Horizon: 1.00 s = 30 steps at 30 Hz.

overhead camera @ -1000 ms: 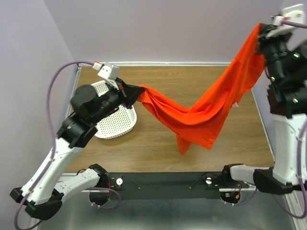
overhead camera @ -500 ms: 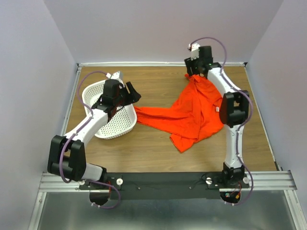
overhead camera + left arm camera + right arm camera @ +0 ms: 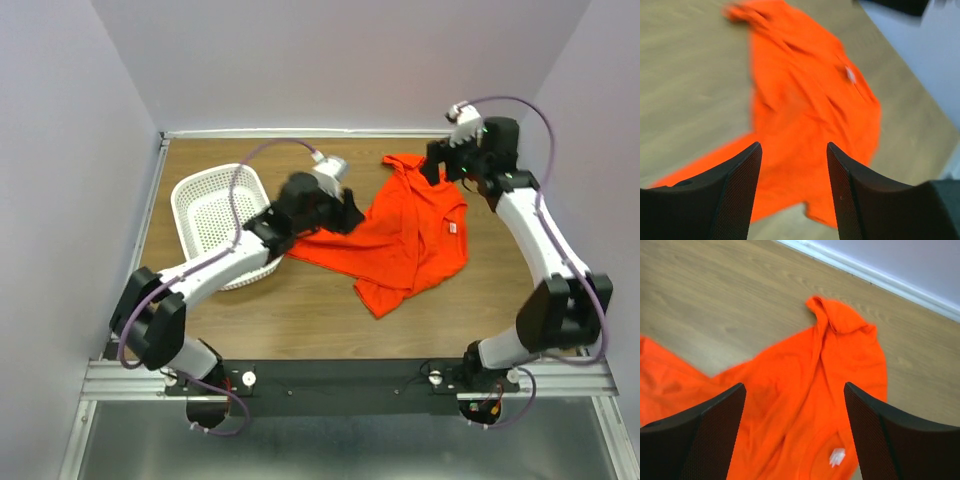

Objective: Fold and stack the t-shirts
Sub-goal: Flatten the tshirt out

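A single orange-red t-shirt (image 3: pixel 405 235) lies rumpled and unfolded on the wooden table (image 3: pixel 300 310), right of centre, between the robot's two arms. The left gripper (image 3: pixel 350 215) hovers over the shirt's left edge, its fingers moderately parted and holding nothing. The right gripper (image 3: pixel 435 165) hangs above the bunched far corner with its fingers spread wide, also empty. In the right wrist view that far corner rises in a small peak just short of the white strip along the back wall. The small white neck label (image 3: pixel 452 228) faces up near the shirt's right side. One white perforated basket (image 3: pixel 212 215) sits at the left of the table, with the left arm passing over its right rim. The shirt's left tail reaches close to the basket. Bare wood lies open in front of the shirt and to its right.
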Motion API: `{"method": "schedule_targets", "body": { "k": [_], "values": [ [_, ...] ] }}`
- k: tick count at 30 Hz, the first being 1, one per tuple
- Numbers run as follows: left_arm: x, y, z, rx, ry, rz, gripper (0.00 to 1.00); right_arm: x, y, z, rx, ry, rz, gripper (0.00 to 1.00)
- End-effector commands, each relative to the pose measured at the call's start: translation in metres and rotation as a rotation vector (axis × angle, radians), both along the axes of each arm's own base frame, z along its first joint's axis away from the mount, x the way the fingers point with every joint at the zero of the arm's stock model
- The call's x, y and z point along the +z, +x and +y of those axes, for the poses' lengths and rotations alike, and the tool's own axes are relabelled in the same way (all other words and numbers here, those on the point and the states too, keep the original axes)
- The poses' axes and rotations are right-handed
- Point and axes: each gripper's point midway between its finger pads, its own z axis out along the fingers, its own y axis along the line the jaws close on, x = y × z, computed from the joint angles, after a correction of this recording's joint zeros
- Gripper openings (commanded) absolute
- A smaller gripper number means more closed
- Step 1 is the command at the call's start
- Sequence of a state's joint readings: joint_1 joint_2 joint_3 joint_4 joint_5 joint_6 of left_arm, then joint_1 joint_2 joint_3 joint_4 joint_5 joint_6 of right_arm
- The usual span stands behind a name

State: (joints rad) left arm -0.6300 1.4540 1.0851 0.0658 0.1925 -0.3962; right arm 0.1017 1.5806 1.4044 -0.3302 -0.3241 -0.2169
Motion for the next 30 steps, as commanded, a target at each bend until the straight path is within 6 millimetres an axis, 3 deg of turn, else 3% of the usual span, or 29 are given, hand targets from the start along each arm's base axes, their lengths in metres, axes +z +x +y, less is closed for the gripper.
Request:
{"method": "schedule_targets", "body": {
  "k": [1, 3, 6, 9, 16, 22, 30],
  "values": [
    [-0.053, -0.054, -0.057, -0.124, 0.106, 0.026, 0.58, -0.057, -0.058, -0.041, -0.055, 0.084, 0.169, 0.82],
    [-0.072, -0.066, -0.081, -0.147, 0.127, 0.054, 0.57, -0.088, -0.081, -0.071, -0.127, 0.105, 0.24, 0.8],
    [-0.088, -0.08, -0.119, -0.178, 0.16, 0.058, 0.56, -0.104, -0.101, -0.09, -0.172, 0.118, 0.277, 0.78],
    [-0.106, -0.082, -0.143, -0.169, 0.214, 0.065, 0.57, -0.124, -0.115, -0.096, -0.186, 0.143, 0.342, 0.77],
    [-0.134, -0.094, -0.181, -0.202, 0.286, 0.079, 0.57, -0.139, -0.119, -0.1, -0.183, 0.19, 0.409, 0.73],
    [-0.172, -0.104, -0.184, -0.202, 0.428, 0.131, 0.54, -0.145, -0.123, -0.1, -0.174, 0.206, 0.432, 0.73],
    [-0.195, -0.106, -0.182, -0.171, 0.55, 0.139, 0.47, -0.146, -0.125, -0.101, -0.163, 0.227, 0.443, 0.73]
  ]
}}
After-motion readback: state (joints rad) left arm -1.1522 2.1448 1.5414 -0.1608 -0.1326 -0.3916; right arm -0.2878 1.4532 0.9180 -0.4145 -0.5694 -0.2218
